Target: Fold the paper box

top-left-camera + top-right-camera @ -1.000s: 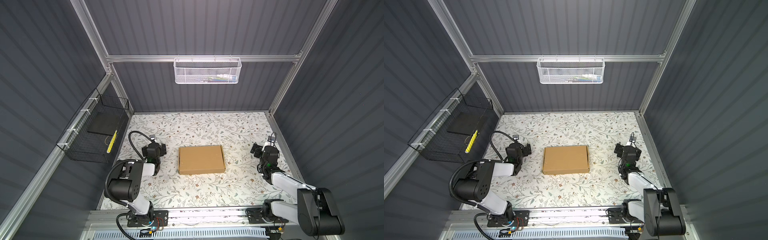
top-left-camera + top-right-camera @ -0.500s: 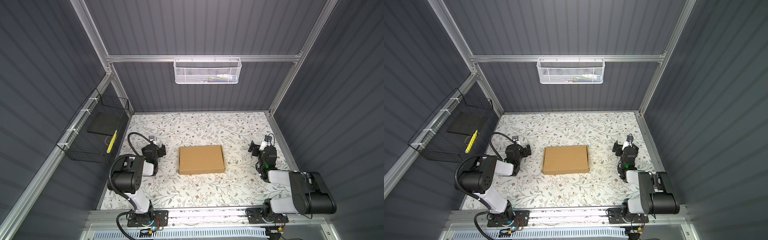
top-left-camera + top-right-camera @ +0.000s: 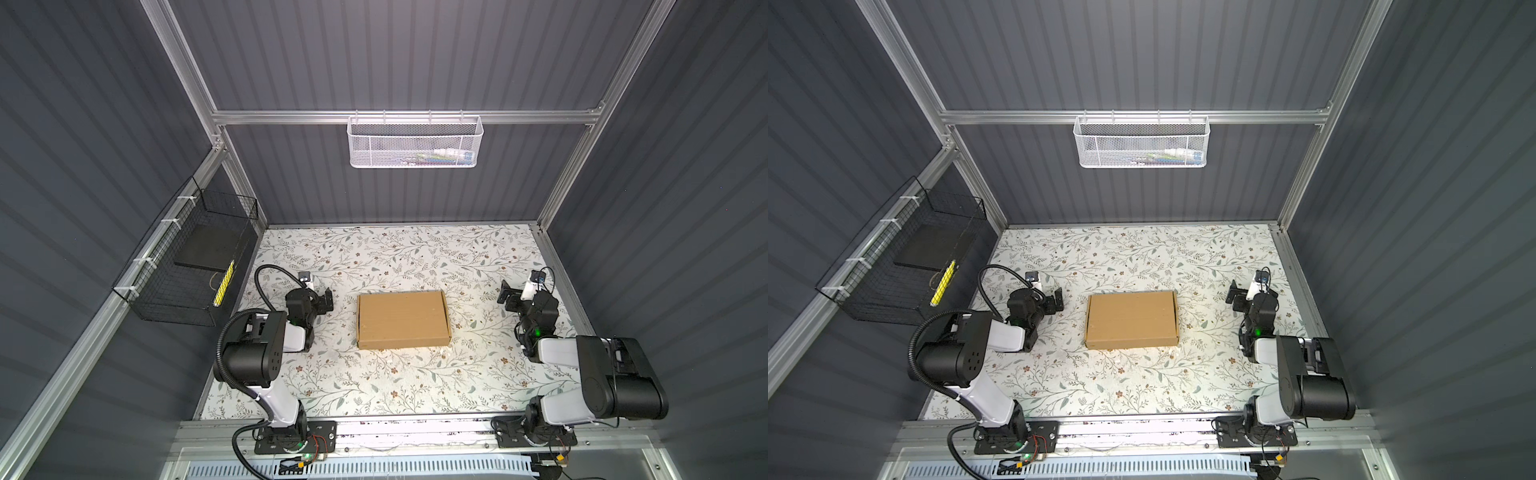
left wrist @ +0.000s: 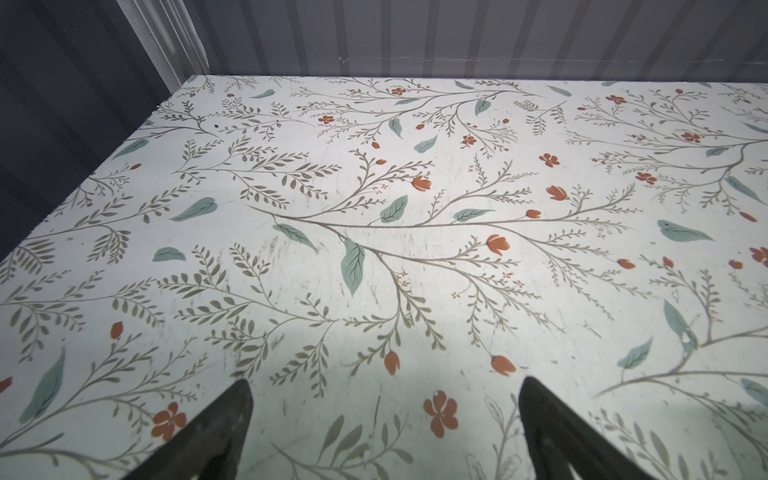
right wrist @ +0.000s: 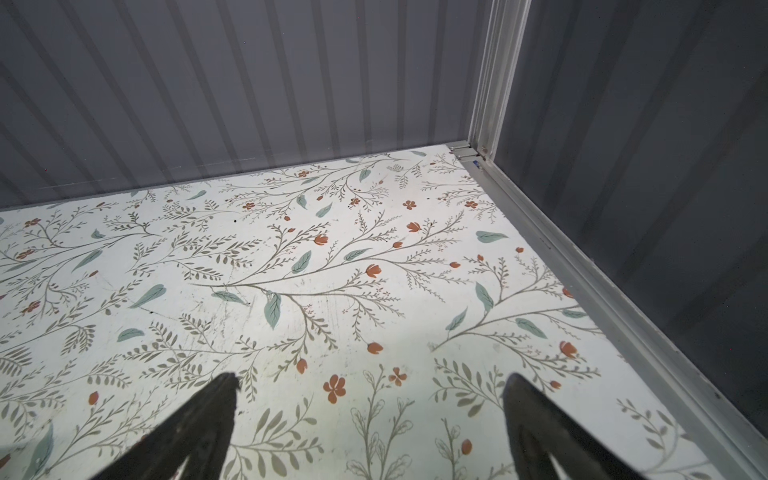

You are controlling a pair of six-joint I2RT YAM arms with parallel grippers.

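The paper box (image 3: 402,319) (image 3: 1131,319), plain brown cardboard, lies flat and closed as a shallow rectangle in the middle of the floral table in both top views. My left gripper (image 3: 325,300) (image 3: 1057,304) rests low to the left of it, apart from it. Its jaws are open with only tabletop between the fingertips in the left wrist view (image 4: 384,384). My right gripper (image 3: 506,296) (image 3: 1234,296) rests to the right of the box, also apart and open, with nothing between its fingertips (image 5: 372,380). Neither wrist view shows the box.
A white mesh basket (image 3: 415,143) hangs on the back wall and a black wire basket (image 3: 187,274) on the left wall. Dark panel walls and aluminium rails (image 5: 582,266) border the floral table (image 3: 395,257). Both arms are folded near the front corners.
Both arms have folded down further at the table's sides, their big links shifting toward the back. The grippers stayed wide open and the box has not moved.
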